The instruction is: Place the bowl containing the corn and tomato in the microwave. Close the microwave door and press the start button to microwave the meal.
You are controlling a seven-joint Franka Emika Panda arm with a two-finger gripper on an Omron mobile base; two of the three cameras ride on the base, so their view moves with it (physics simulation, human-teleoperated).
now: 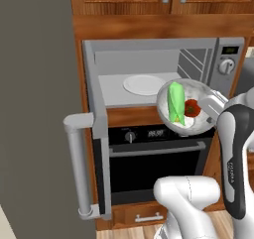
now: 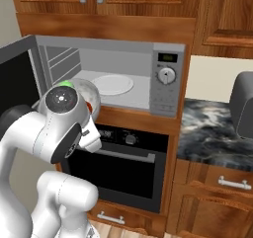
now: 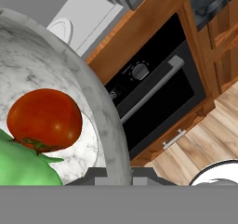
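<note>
Bowl (image 1: 191,126): round, pale grey with a marble-like pattern, glassy; it is in the air, in front of the open microwave (image 1: 149,74) and above the oven (image 1: 154,158), a little tilted.
Corn (image 1: 175,103): long, bright green cob in its husk; it lies in the bowl, on the left of the tomato and touching it.
Tomato (image 1: 192,108): small, round, smooth and red, with a dark top; it rests inside the bowl near the gripper side.
Gripper (image 1: 214,105): closed on the bowl's right rim; in the hand view the rim passes down between the fingers.
Microwave: silver-grey box, with a flat white round turntable (image 1: 144,85) inside and a panel with a dial (image 1: 226,66) on the right.
Door (image 1: 94,134): swung open to the left, grey frame, long round bar handle (image 1: 78,163).
Oven: black front, long grey handle.
Cabinets (image 2: 217,19): brown wood with a visible grain.
</note>
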